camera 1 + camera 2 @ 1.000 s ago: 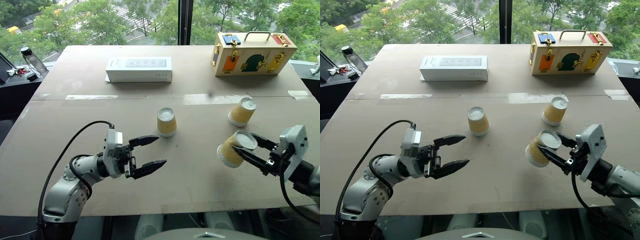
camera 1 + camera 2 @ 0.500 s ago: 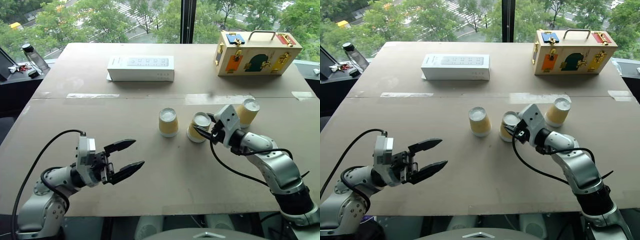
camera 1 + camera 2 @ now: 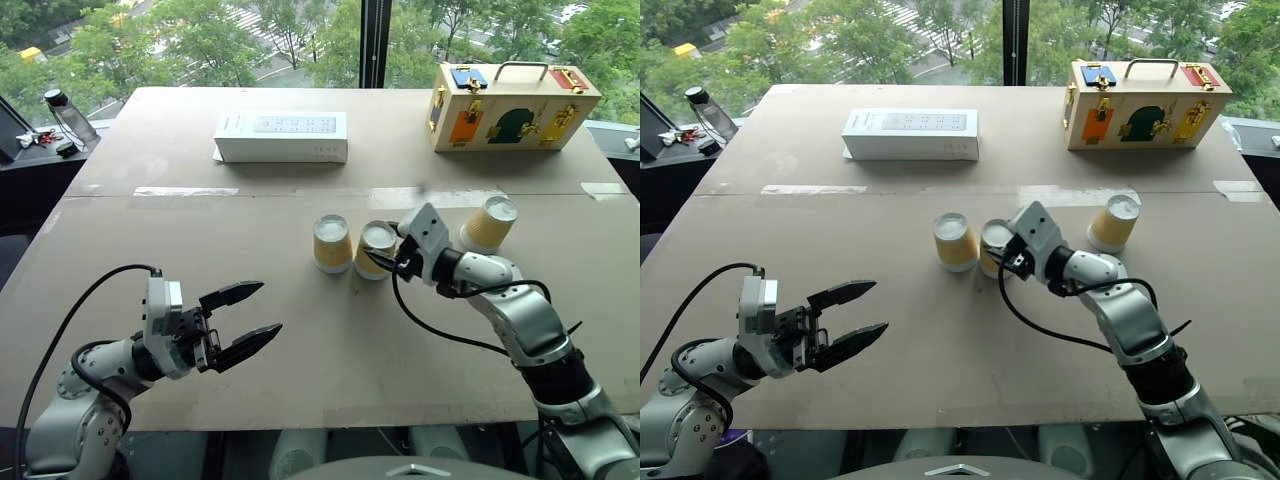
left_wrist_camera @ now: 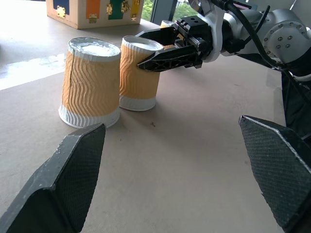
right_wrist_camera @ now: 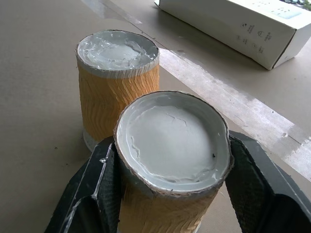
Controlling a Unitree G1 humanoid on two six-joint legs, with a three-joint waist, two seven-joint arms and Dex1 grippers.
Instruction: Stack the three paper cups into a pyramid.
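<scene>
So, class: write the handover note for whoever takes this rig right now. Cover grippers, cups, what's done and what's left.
Right gripper: shut on the middle cup, which stands upside down on the table beside the left cup.
Left gripper: open, empty, away from the cups.
Third cup: upside down, apart on the right.
Done: base pair placed side by side.
Left: release, fetch the third cup, set it on top.

A test lab by a window [image 3: 300, 40] — cardboard-topped table [image 3: 150, 230], latch-puzzle box [image 3: 512, 105], treetops outside.
</scene>
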